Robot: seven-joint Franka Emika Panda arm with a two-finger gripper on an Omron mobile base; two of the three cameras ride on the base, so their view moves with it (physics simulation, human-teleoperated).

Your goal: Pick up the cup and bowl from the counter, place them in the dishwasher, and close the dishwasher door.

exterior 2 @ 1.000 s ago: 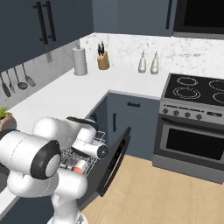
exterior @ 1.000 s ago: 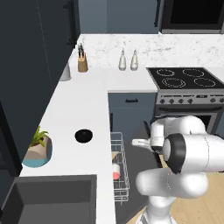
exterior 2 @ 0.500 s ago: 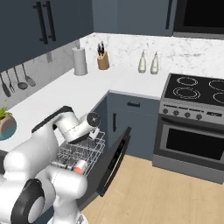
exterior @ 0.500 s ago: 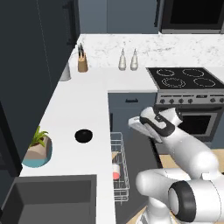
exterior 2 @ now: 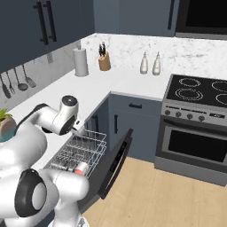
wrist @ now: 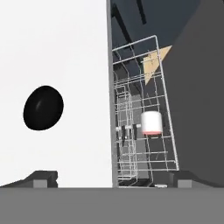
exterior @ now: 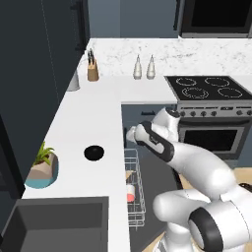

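End effector (wrist: 109, 177) stood with its jaws spread wide and nothing between them, poised above the edge of the desk (exterior: 83, 123) where the white top meets the pulled-out wire rack (wrist: 144, 113). Taking the rack as the landmark: the cup (wrist: 151, 123) lay on its side inside the rack, pale sides and a red end showing, so that half of the job looked done; the bowl (exterior: 93, 152) sat on the desk just beside the rack's long edge, apart from it, with the teal planter (exterior: 42, 167) farther from the rack on the same side. The dishwasher door (exterior 2: 116, 162) hung open beyond the rack's outer side. The bowl, glossy black and shallow, would probably be light and rigid but slippery, and slightly too wide to span comfortably; a pinch over one rim wall, one finger inside and one outside, seemed the safer hold, since a squeeze across smooth curved sides could let it squirt free. Counted: one cup, one bowl, one rack, one door, one planter, two shakers (exterior: 144, 68) and one knife block (exterior: 91, 70) well apart from the rack by the backsplash.
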